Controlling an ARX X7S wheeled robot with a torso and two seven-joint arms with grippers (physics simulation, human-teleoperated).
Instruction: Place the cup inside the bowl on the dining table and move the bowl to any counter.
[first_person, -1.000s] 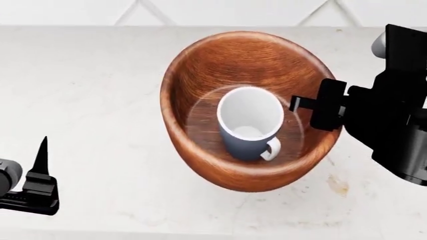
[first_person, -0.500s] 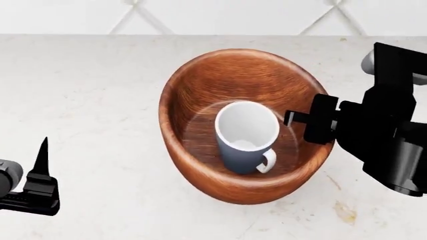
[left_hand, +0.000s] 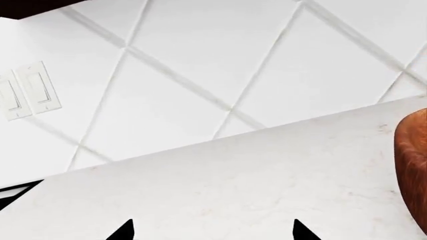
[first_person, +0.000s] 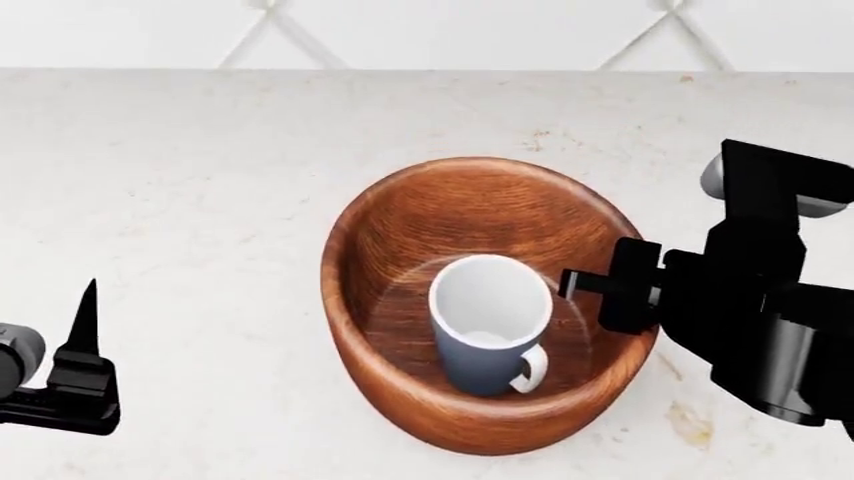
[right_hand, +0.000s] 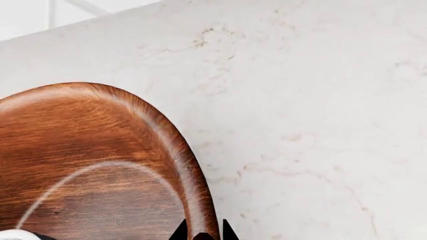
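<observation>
Reddish-brown wooden bowl (first_person: 400, 290) — ring-grained — holds upright blue-grey cup (first_person: 489, 325).

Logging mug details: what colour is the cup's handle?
White, like its interior; the cup body is slate blue-grey. Clearest in the head view.

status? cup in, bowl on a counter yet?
Done: the cup stands upright inside the bowl. In hand: the right hand pinches the bowl's rim over the veined counter. Whether the bowl rests on it or hangs just above, I cannot tell. Left: release and withdraw. The left hand is open, empty.
</observation>
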